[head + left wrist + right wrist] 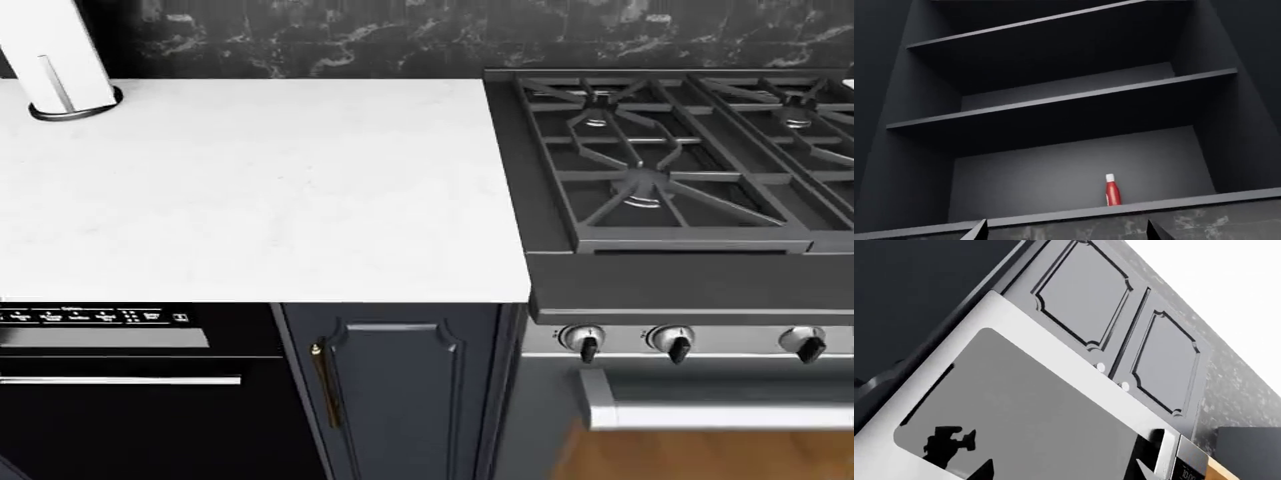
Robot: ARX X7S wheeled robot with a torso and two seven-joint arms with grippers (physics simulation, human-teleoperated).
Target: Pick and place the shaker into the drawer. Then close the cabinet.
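A small red bottle with a white cap [1113, 190] stands upright on the lowest dark shelf [1054, 214] of an open wall unit in the left wrist view; I cannot tell if it is the shaker. My left gripper [1067, 232] is open and empty, its two fingertips wide apart, below and well short of that shelf. My right gripper [1064, 472] is open and empty, facing a grey microwave door [1027, 405]. Neither gripper shows in the head view. No shaker or drawer shows there, and the dark blue base cabinet door [394, 400] is shut.
A white countertop [267, 190] carries a paper towel holder [60, 60] at the back left. A gas stove [667, 170] with knobs and an oven handle [721, 410] is to the right. A black dishwasher [120, 400] sits lower left. Closed upper cabinet doors [1081, 295] hang above the microwave.
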